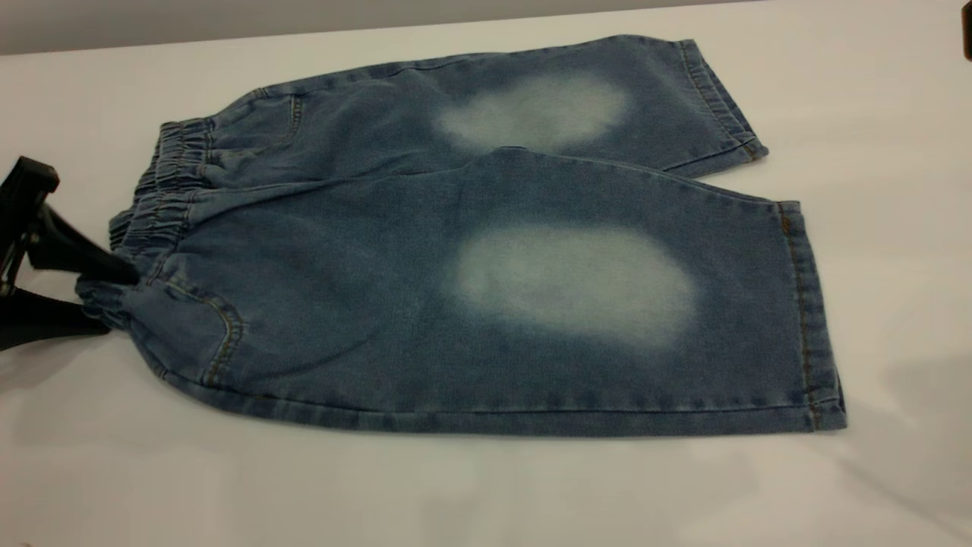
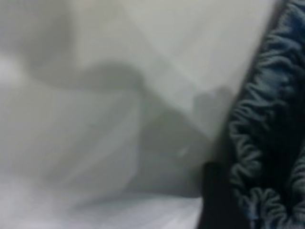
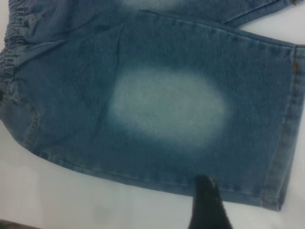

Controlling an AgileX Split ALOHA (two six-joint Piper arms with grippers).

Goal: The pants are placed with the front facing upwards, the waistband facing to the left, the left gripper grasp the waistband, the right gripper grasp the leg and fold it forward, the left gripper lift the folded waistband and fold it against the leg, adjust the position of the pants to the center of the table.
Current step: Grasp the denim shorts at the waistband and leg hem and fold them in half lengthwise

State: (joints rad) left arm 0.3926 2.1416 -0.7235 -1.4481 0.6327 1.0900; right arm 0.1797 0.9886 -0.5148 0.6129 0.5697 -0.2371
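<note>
Denim pants [image 1: 395, 304] lie flat on my white counter [image 1: 486, 494], front up, both legs spread toward the right. The waistband [image 1: 163, 190] is at the left end, gathered in small pleats. I see the near leg [image 1: 592, 304] with a pale oval on its face and its stitched hem at the right; the far leg [image 1: 547, 106] sits behind it, partly overlapped, with its own pale patch.

My left claw [image 1: 106, 300] is at the left edge of the exterior view, low on the counter, at the near corner of the waistband. Its two black fingers [image 1: 83, 262] are spread apart, one above and one below the bunched denim edge, with the tips reaching into the fabric. I cannot tell whether they pinch it yet; they look open around it. In the left wrist view the ruched waistband [image 2: 267, 143] fills one side, with a dark fingertip [image 2: 217, 200] just beside it, over bare counter [image 2: 119, 71].

My right claw is outside the exterior view. In the right wrist view one black finger [image 3: 207, 205] shows over the counter [image 3: 95, 200] at the near edge of the leg [image 3: 167, 105]; I cannot tell how wide that claw stands.
</note>
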